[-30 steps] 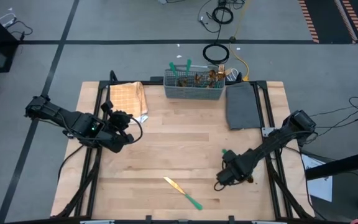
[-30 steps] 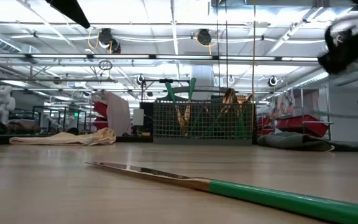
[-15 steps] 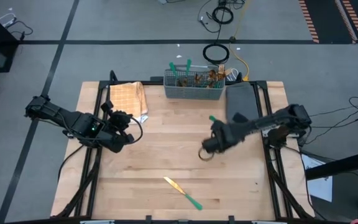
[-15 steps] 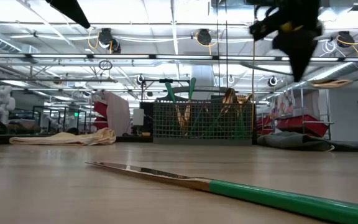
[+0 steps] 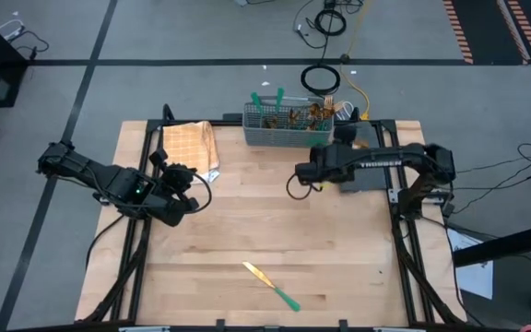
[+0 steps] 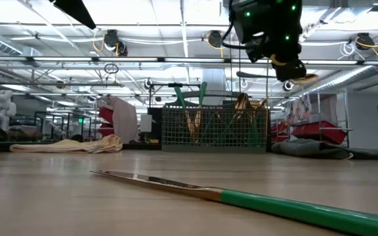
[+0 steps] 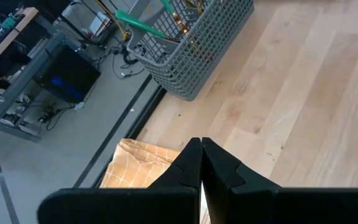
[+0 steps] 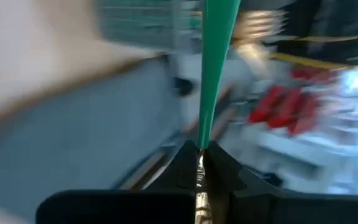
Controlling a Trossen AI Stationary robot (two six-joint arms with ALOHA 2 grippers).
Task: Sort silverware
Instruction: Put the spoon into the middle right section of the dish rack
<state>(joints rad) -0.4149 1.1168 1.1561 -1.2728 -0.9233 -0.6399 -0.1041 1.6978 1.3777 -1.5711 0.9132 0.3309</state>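
Observation:
My right gripper (image 5: pixel 299 177) hangs above the table just in front of the grey slotted basket (image 5: pixel 289 129), shut on a piece of silverware whose teal handle (image 8: pixel 213 56) sticks out past the fingertips. A gold end (image 6: pixel 302 78) shows beside the gripper (image 6: pixel 287 65) in the low view. Whether it is a fork, spoon or knife is not visible. Several pieces stand in the basket (image 6: pixel 214 128). A gold knife with a teal handle (image 5: pixel 270 286) lies flat near the table's front edge. My left gripper (image 5: pixel 190 184) is shut and holds nothing, above the table's left side by the tan checked cloth (image 5: pixel 190 148). My right gripper pinches the slim teal handle (image 8: pixel 201 134) between its two fingers. The handle runs on along the line of the fingers, past their tips. The piece is lifted well clear of the table.
A folded grey cloth (image 5: pixel 358 157) lies at the far right beside the basket. The checked cloth (image 7: pixel 138 165) sits under my left gripper (image 7: pixel 201 144). Bare wood stretches between the basket and the lying knife (image 6: pixel 241 196).
My right gripper has swung from the table's near right toward the far edge and the basket. It has risen and rolled its wrist on the way, and has stayed shut on the teal-handled piece. The knife on the table has not moved.

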